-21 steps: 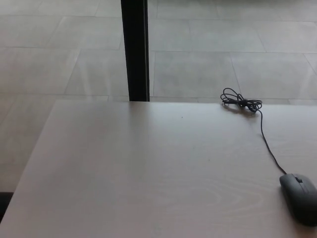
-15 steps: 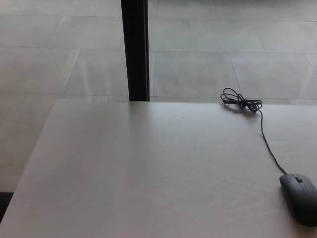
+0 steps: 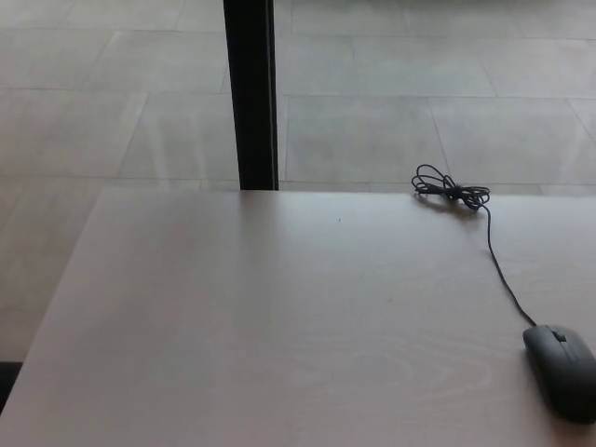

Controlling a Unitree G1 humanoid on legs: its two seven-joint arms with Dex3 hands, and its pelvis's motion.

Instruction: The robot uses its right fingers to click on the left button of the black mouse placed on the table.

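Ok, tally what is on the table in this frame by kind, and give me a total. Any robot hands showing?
Mouse, black: 1
Cable with a bundled coil at the far edge, black: 1
Robot hands: 0, neither is in view
Total on the table: 2

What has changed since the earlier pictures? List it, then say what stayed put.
Only the camera moved: the whole picture has slid slightly to the left, so nothing on the table was handled. The black mouse lies where it was near the table's right edge, its cord running back to the same bundled coil. No robot hand is in view, and nothing was taken hold of or let go.
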